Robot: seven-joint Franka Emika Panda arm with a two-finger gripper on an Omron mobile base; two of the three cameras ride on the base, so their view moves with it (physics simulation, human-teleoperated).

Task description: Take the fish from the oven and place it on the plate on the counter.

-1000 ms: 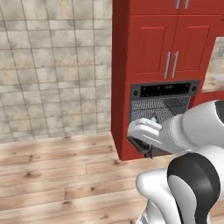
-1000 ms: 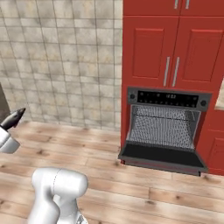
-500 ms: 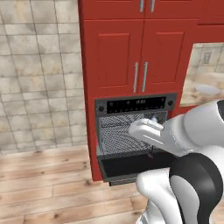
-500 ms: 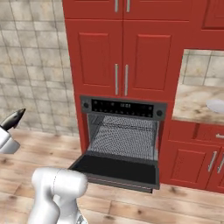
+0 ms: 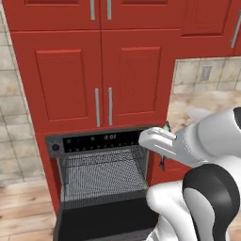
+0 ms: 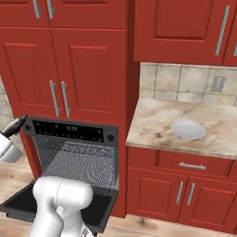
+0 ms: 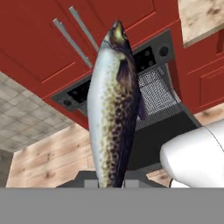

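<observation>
The silvery-grey, speckled fish point(image 7: 111, 109) stands lengthwise in front of the hand camera, and my gripper point(image 7: 109, 183) is shut on its lower end. In the left base view the gripper point(image 5: 162, 148) hangs in the air just right of the open black oven point(image 5: 101, 174), with the fish point(image 5: 165, 127) showing as a thin dark sliver. The oven point(image 6: 76, 159) has its door folded down and its wire rack bare. The white plate point(image 6: 187, 129) lies on the beige counter point(image 6: 150, 127) to the right of the oven. In the left base view my arm partly hides the plate point(image 5: 198, 113).
Red cabinets with silver handles point(image 5: 103, 106) rise above the oven. Red drawers and doors point(image 6: 192, 185) sit under the counter. The lowered oven door point(image 6: 28, 206) juts out over the wood floor. A tiled backsplash with an outlet point(image 6: 218, 83) stands behind the counter.
The base has driven right, so the oven slid left in both views and the counter with the plate came into view. The arm keeps its pose, still holding the fish.
</observation>
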